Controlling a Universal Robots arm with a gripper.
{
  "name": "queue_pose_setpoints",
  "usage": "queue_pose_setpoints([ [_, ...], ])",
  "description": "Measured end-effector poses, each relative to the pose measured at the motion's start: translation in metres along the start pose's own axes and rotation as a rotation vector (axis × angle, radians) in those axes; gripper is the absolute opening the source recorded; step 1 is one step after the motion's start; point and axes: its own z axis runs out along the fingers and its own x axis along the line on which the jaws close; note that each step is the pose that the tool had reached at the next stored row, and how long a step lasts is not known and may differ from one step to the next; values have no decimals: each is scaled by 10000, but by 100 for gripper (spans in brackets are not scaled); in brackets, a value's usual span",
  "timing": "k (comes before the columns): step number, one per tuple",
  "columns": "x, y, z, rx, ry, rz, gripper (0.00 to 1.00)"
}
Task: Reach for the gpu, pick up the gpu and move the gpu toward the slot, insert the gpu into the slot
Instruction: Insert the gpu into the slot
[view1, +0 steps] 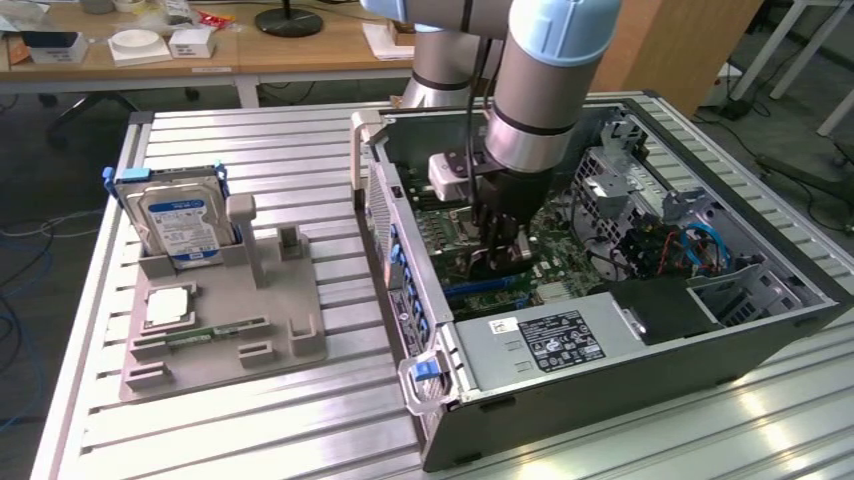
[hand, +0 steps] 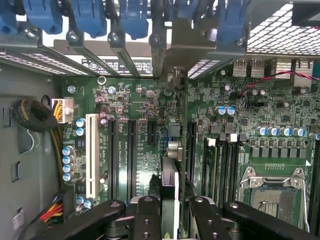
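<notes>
the gpu (hand: 169, 196) stands on edge above the motherboard (hand: 131, 95), inside the case (view1: 627, 395).

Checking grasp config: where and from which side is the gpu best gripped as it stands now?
Top edge, from above, pinching its two flat faces: the gpu stands on edge over the motherboard, thin side up. The end effector looks clamped there.

Room is left open above the end effector (view1: 491, 264); it is flanked by the case wall (view1: 396, 235) and drive cage (view1: 622, 165).
</notes>
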Motion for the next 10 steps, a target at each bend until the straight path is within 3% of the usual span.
queue_pose_setpoints([
  [10,1,7,33,-2,2,-1,27],
])
